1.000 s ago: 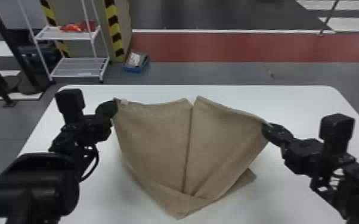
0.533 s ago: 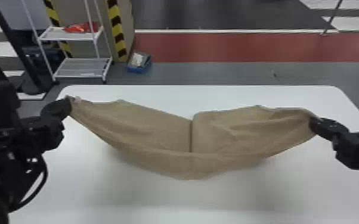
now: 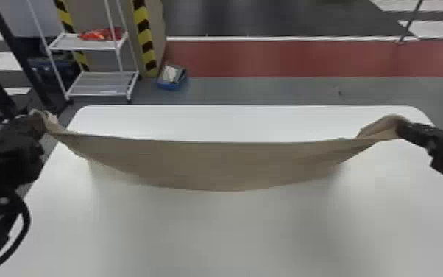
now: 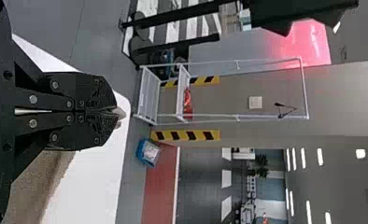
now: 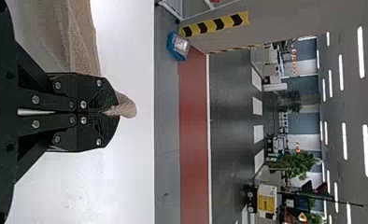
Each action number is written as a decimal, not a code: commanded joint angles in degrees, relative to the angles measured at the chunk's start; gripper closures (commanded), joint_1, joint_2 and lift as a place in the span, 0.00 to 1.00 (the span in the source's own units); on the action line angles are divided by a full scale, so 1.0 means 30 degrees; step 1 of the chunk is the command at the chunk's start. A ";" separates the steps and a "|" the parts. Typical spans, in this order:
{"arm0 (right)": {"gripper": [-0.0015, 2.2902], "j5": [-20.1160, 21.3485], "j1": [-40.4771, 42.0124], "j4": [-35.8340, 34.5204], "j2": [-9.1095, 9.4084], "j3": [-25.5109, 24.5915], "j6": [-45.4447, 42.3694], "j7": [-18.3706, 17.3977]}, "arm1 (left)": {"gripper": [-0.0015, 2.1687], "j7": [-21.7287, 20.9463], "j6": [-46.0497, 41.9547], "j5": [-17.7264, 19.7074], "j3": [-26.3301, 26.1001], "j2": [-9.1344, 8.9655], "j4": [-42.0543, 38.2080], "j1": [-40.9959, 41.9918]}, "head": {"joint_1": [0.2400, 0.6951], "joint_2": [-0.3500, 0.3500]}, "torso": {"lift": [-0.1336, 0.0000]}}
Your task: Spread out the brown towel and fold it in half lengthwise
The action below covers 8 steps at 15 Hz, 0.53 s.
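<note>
The towel (image 3: pixel 217 162) stretches across the middle of the head view, bowed down at its centre, above the white table (image 3: pixel 213 235). At middle left, the left gripper (image 3: pixel 42 123) has its fingers pinching one end. At middle right, the right gripper (image 3: pixel 399 129) pinches the other end between its fingers. A shelf (image 3: pixel 103 86) stands at upper left, beside a blue box (image 3: pixel 172 85).

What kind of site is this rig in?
Probably an industrial hall or robotics test floor: yellow-and-black hazard striping, a red floor lane behind the white table, and long ceiling lights.
</note>
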 commanded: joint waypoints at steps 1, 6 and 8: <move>0.54 0.0249 -0.1910 0.1241 -0.0431 0.0198 0.1944 -0.0012 | 0.57 0.0246 -0.0537 0.0061 0.0211 0.0005 0.0707 -0.0875 | 0.95 0.54 | 0.08; 0.54 0.2797 -0.6744 0.6808 -0.0050 0.3128 0.1886 -0.0247 | 0.57 0.0598 -0.2529 0.0119 0.0533 0.0239 0.6156 -0.5856 | 0.85 0.58 | 0.08; 0.54 0.3413 -0.8589 0.9122 0.0623 0.3802 -0.0927 -0.0305 | 0.57 0.0627 -0.3936 0.0412 0.0621 0.0796 0.8558 -0.8141 | 0.74 0.63 | 0.08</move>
